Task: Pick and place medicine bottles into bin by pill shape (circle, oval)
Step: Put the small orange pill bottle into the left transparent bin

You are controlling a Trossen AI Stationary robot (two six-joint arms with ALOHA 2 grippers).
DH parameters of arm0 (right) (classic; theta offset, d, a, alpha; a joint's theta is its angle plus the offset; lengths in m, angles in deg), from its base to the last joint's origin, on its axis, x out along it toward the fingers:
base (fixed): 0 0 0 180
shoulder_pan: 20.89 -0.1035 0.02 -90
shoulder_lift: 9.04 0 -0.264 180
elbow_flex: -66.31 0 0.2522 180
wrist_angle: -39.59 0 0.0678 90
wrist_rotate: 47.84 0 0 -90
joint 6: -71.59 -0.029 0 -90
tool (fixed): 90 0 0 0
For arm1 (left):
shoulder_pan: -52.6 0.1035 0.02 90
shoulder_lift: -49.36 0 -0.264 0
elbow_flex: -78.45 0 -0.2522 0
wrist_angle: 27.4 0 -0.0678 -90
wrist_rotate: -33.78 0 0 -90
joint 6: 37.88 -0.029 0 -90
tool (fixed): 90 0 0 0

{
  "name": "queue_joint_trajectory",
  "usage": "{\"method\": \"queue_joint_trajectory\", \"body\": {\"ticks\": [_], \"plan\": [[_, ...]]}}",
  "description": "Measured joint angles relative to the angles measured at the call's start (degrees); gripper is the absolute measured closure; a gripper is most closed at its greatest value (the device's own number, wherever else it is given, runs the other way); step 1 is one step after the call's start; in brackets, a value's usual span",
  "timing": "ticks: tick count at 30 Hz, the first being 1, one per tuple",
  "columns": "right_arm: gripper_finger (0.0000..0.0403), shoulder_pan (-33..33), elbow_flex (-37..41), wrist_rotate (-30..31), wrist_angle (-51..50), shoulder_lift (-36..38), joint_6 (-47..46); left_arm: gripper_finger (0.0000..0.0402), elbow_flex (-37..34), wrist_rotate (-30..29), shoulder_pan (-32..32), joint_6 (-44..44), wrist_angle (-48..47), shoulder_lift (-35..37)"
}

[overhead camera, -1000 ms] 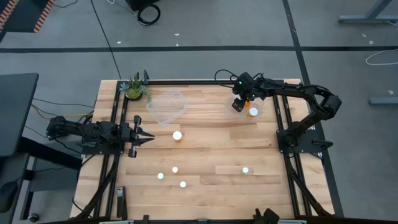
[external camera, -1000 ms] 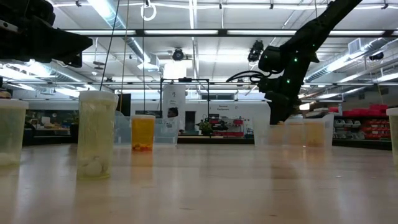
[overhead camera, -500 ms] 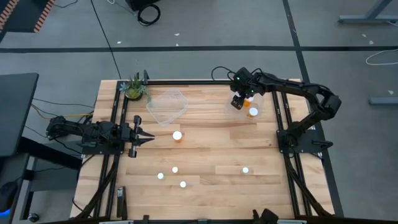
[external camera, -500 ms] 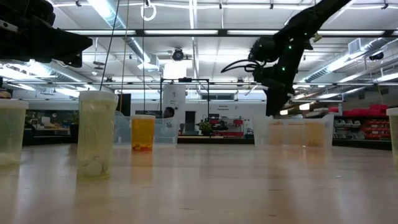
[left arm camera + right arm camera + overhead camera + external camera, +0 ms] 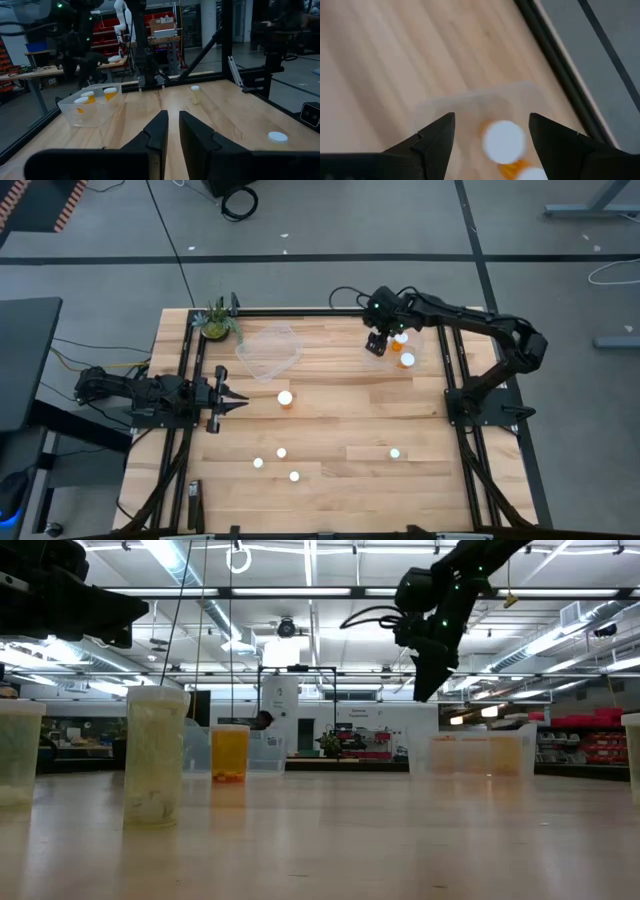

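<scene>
Several medicine bottles with white caps stand upright on the wooden table (image 5: 330, 420): an amber one (image 5: 285, 398) near the middle, pale clear ones toward the near edge. Three more bottles (image 5: 401, 338) (image 5: 407, 360) stand inside the clear bin (image 5: 414, 348) at the far right. My right gripper (image 5: 377, 346) hangs open above that bin's left side, holding nothing. In its wrist view (image 5: 491, 118) a capped bottle (image 5: 504, 141) shows between the spread fingers, far below. My left gripper (image 5: 240, 400) waits shut at the table's left (image 5: 171, 122).
A second clear bin (image 5: 268, 348) lies at the far left-centre, beside a small potted plant (image 5: 216, 322). Black frame rails (image 5: 185, 420) run along the table's left, right and far sides. Bare wood lies between the two bins.
My right gripper has risen from just over the far-right bin, drifting a little toward the table's left edge. It stays open and carries nothing. The bottle it was covering now shows standing in the bin.
</scene>
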Motion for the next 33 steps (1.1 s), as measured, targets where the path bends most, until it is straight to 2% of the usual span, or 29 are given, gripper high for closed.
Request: {"method": "queue_joint_trajectory", "body": {"ticks": [5,9,18,25,33], "plan": [[0.0140,-7.3,-0.3,3.2,0.0,0.0,-4.0,0.0346,0.0,0.0,0.0,0.0,0.0,0.0],[0.0140,-14.5,-0.3,3.4,0.4,0.0,-7.9,0.0342,0.0,0.0,0.0,0.0,0.0,0.0],[0.0141,-30.1,0.9,10.1,9.2,-0.8,-17.0,0.0346,0.0,0.0,0.0,0.0,0.0,0.0],[0.0141,-33.5,-0.5,11.7,12.5,-5.9,-22.3,0.0345,0.0,0.0,0.0,0.0,0.1,0.0],[0.0141,-33.5,-10.0,11.5,12.8,-14.8,-18.9,0.0346,0.0,0.0,0.0,0.0,0.0,0.0]]}}
